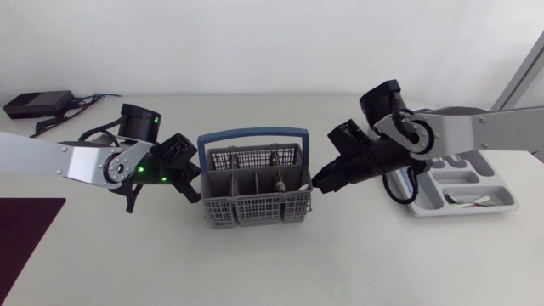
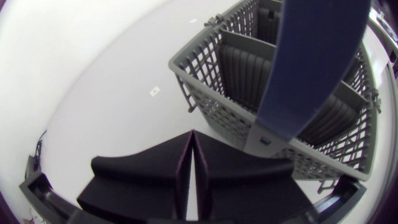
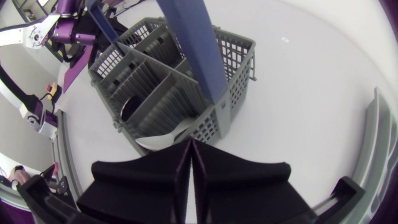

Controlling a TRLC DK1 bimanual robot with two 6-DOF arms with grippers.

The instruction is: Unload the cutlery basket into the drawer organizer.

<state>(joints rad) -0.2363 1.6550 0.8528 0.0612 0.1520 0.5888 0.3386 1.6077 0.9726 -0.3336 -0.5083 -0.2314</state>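
The grey cutlery basket (image 1: 255, 200) with a blue handle (image 1: 252, 133) stands mid-table. A few pieces of cutlery (image 1: 279, 180) stick up inside it. My left gripper (image 1: 192, 189) is shut and empty, its tips against or just off the basket's left wall (image 2: 214, 106). My right gripper (image 1: 320, 180) is shut and empty at the basket's right wall. Just ahead of its tips (image 3: 189, 143), a pale spoon (image 3: 169, 135) lies in the nearest compartment of the basket (image 3: 149, 93). The light grey drawer organizer (image 1: 510, 202) sits at the right, with a few pieces (image 1: 472, 201) in it.
A black box with cables (image 1: 36, 104) lies at the back left. A dark maroon mat (image 1: 25, 234) covers the front left corner. My right arm (image 1: 476, 127) stretches over the organizer's back part.
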